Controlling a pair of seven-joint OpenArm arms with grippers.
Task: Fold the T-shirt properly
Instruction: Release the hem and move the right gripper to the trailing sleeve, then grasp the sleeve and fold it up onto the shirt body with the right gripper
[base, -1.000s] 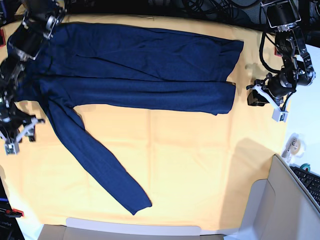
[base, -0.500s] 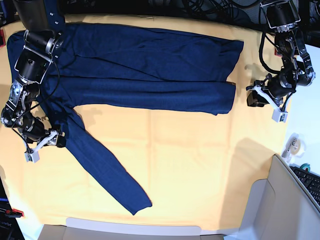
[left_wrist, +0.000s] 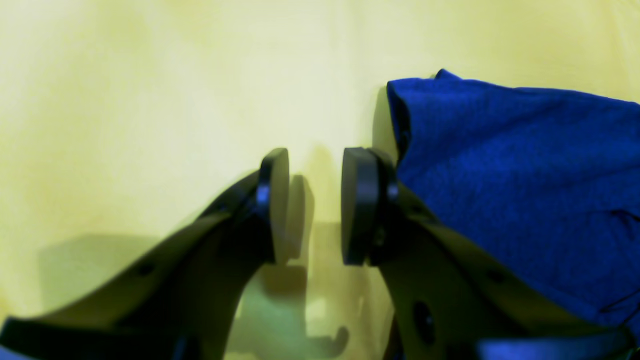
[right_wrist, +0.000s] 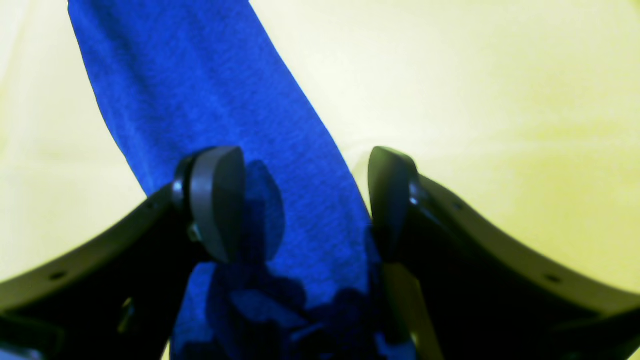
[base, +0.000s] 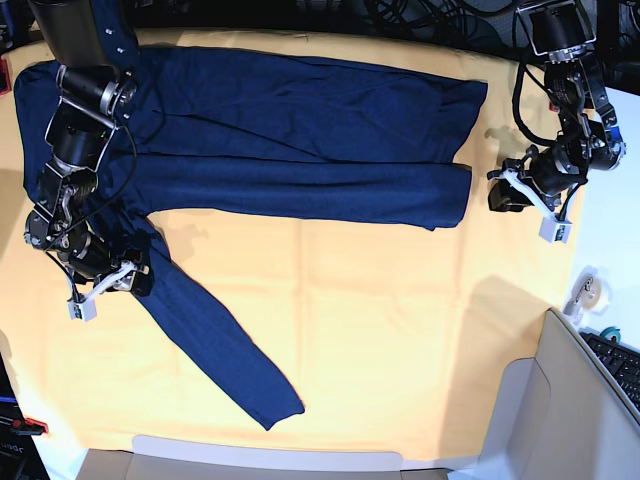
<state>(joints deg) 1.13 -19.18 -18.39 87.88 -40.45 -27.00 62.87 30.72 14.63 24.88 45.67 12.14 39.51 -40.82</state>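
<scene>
Left wrist view: the left tool stands slightly parted, empty, just beside the dark navy-blue thin knit T-shirt at 3 o'clock. Right wrist view: the right tool gapes wide astride the sleeve. Base view: the shirt spreads across the yellow-clothed surface; limp and light, best pinched at the sleeve.

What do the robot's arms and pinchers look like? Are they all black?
Mostly black. Each arm is built from chunky black and silver joints with black cables looping along it. The left gripper and right gripper have white brackets beside the jaws. Up close, the fingers are black, curved, with rounded flat grey pads.
</scene>
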